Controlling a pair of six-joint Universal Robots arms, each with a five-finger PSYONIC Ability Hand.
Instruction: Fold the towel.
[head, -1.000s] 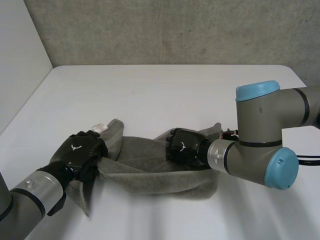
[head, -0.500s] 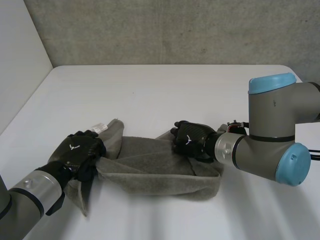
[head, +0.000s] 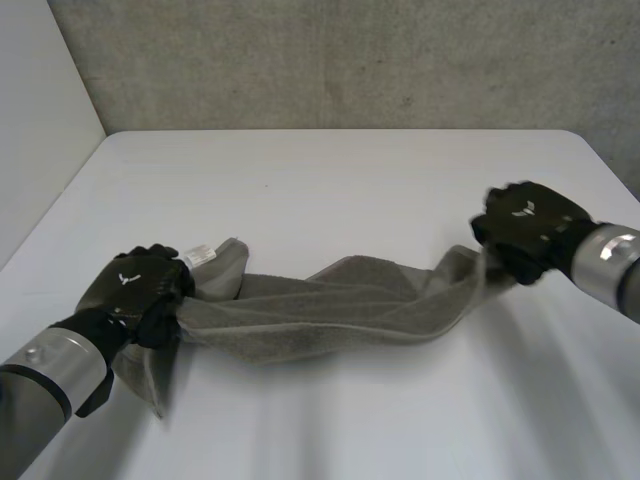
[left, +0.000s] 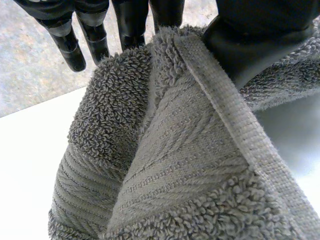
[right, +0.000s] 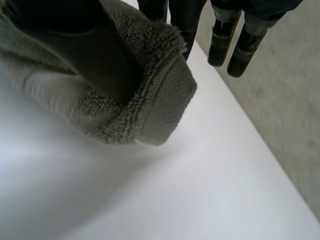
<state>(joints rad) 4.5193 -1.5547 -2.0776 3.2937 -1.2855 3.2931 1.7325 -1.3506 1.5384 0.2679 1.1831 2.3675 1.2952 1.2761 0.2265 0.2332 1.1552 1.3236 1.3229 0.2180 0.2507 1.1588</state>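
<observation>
A grey towel (head: 330, 310) stretches in a twisted band across the white table (head: 330, 190) between my two hands. My left hand (head: 135, 290) is shut on the towel's left end, near its white label (head: 197, 254). In the left wrist view the thumb (left: 260, 35) pins the hemmed edge of the towel (left: 175, 165) against the fingers (left: 70, 45). My right hand (head: 525, 228) is shut on the towel's right end, lifted above the table. In the right wrist view the thumb (right: 85, 45) presses a corner of the towel (right: 150, 100) against the fingers (right: 225, 40).
A grey concrete wall (head: 330, 60) rises behind the table's far edge. A white panel (head: 40, 110) stands along the left side. Bare table lies in front of and behind the towel.
My right hand has closed on the towel's right end and pulled it far to the right and upward, stretching the towel out. My left hand kept its grip and shifted slightly left.
</observation>
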